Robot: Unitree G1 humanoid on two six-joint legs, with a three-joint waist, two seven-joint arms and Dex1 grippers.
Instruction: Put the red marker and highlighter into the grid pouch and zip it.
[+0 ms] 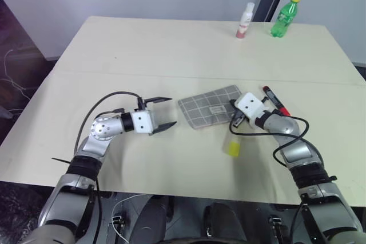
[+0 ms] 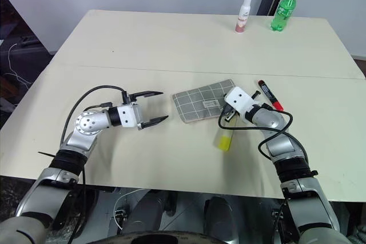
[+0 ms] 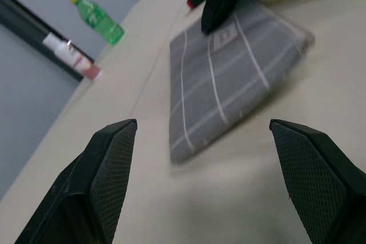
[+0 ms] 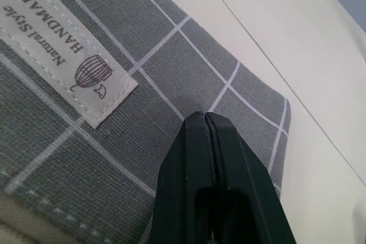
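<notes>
Grid pouch (image 1: pixel 210 106): grey fabric with light grid lines and a white label, lying flat at centre frame, slightly skewed. Red marker (image 1: pixel 275 100): red and black, lying right of the pouch and apart from it. Highlighter (image 1: pixel 233 146): pale yellow with a brighter end, lying below the pouch's right corner.

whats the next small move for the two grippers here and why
Probably bring the open left gripper onto the near edge of the flat grey grid-lined fabric pouch to steady it: the right gripper is shut over its far end, the pouch looks closed, and both pens lie outside.
</notes>
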